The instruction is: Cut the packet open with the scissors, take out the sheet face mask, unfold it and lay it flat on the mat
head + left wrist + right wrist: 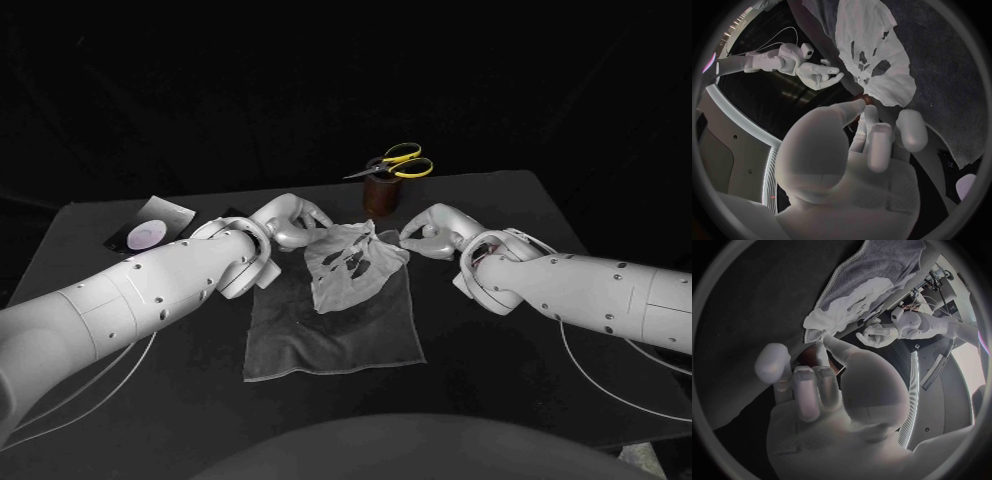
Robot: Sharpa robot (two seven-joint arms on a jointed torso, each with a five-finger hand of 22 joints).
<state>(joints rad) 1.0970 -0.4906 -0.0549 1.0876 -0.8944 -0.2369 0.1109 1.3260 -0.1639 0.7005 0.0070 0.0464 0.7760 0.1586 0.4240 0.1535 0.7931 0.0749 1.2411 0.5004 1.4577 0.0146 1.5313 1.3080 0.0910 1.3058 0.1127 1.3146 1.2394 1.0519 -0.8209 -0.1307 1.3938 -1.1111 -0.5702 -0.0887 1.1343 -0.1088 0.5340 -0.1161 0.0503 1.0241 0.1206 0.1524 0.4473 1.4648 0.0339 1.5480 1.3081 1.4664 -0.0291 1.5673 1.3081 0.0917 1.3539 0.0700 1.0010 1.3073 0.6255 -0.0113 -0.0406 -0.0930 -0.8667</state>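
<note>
From the head view, the left hand (286,222) and the right hand (433,228) are raised side by side over the black table (505,400). The white mask (346,265) is between them. The left hand is part open at one upper corner, the right hand grips the other, and the sheet hangs open from its fingers with its eye and mouth holes showing. Its lower part drapes onto the grey mat (339,345), which lies flat just below and in front of both hands. Beyond the hands, nearer the right one, a brown cup (379,198) stands upright with the yellow-handled scissors (392,163) resting on top of it. Out past the left hand, well apart from the mask, a pale packet (152,228) lies on the table.

From the left wrist view, the left hand (848,175) has its thumb and a finger part open, with their fingertips (856,106) at the edge of the mask (873,55). The other fingers are curled loosely beside them. The mask spreads away from the fingertips over the mat (948,85). The right hand (817,75) is at the far side of the sheet, with its fingers reaching to the edge.

From the right wrist view, the right hand (836,410) reaches its thumb and a finger up to a bunched corner of the mask (851,302) and pinches it. The rest of its fingers are folded in. The mat (879,262) lies beyond the mask, and the left hand (879,334) is at the opposite corner.
</note>
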